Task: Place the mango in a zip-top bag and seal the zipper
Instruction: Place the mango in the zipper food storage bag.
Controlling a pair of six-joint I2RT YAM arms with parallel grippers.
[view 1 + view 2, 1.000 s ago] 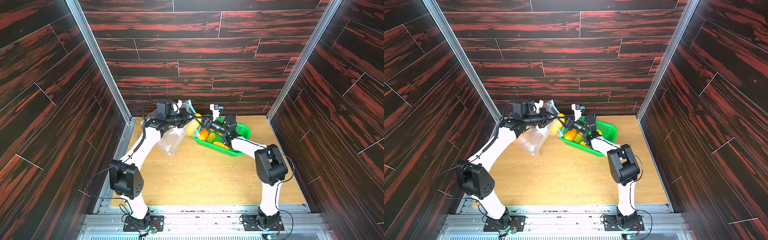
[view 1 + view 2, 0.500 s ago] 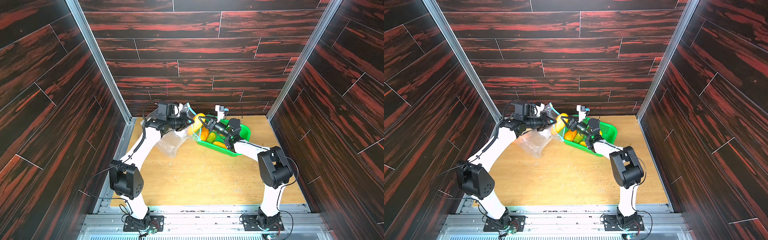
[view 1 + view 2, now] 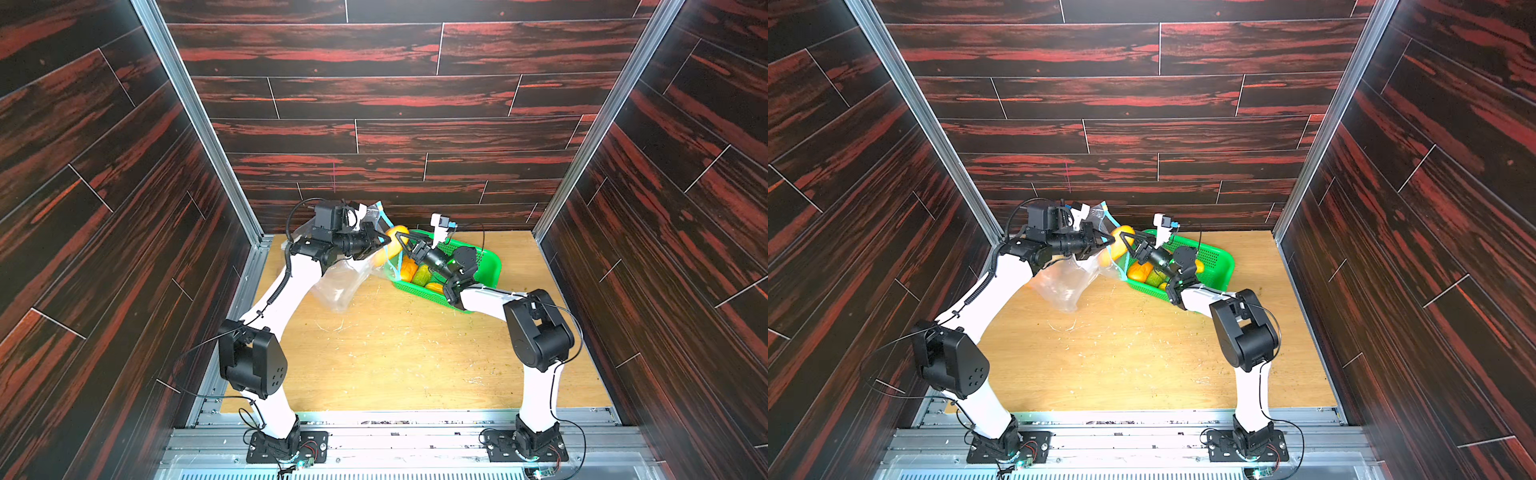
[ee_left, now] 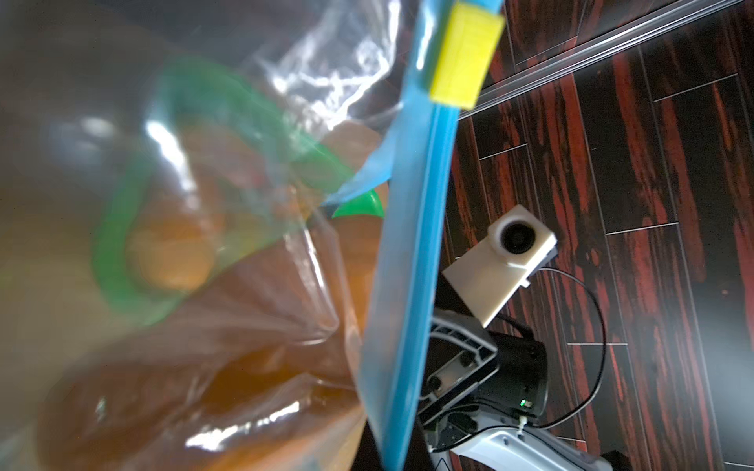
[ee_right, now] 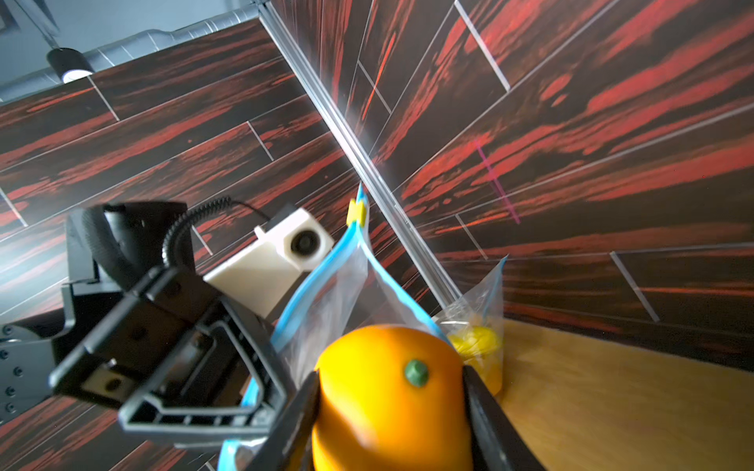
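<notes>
Gripping the mango (image 5: 387,407) by its sides in the part-spread right gripper (image 5: 385,383), raised at the open mouth of the zip-top bag (image 3: 340,282); blue zipper edges flanking the fruit; left gripper (image 3: 381,241) pressed shut on one zipper edge, holding the mouth up; green basket (image 3: 488,266) rim just right; broad tabletop (image 3: 395,361) stretching near of both arms.

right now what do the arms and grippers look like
The left arm and right arm match: white links, bulky black joints. The left gripper and right gripper are black, with skeletal open-frame fingers. A white boxy camera sits on each wrist; a coiled black cable runs along the left arm.
</notes>
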